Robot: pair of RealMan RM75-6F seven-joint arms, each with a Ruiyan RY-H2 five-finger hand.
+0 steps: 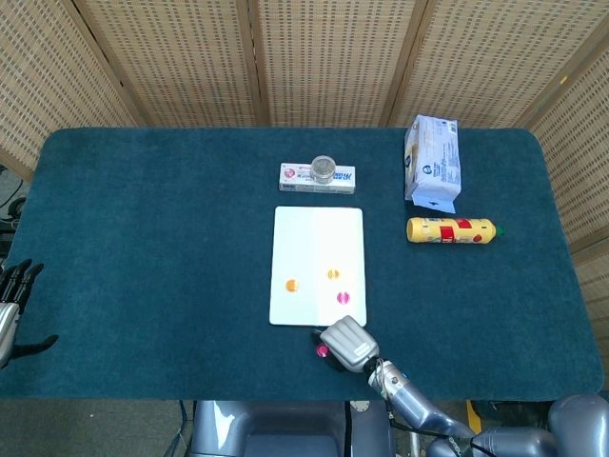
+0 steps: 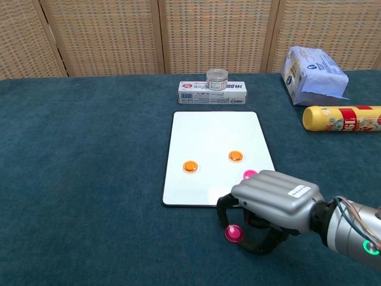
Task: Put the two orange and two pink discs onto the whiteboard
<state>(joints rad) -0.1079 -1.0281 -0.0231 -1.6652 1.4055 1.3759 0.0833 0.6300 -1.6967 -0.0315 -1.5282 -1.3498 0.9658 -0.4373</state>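
two orange discs point(image 2: 189, 166) and one pink point(image 2: 250, 174) on whiteboard point(image 2: 208, 134); second pink disc point(image 2: 234, 233) off it.

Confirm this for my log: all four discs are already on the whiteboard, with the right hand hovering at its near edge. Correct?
Not quite. Three discs are on the whiteboard; the second pink disc lies on the table under the right hand, as the chest view shows.

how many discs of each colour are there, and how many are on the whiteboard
orange discs: 2, at and, both on the whiteboard
pink discs: 2, one on the whiteboard, one on the cloth under the right robot hand
total: 4 discs, 3 on the whiteboard
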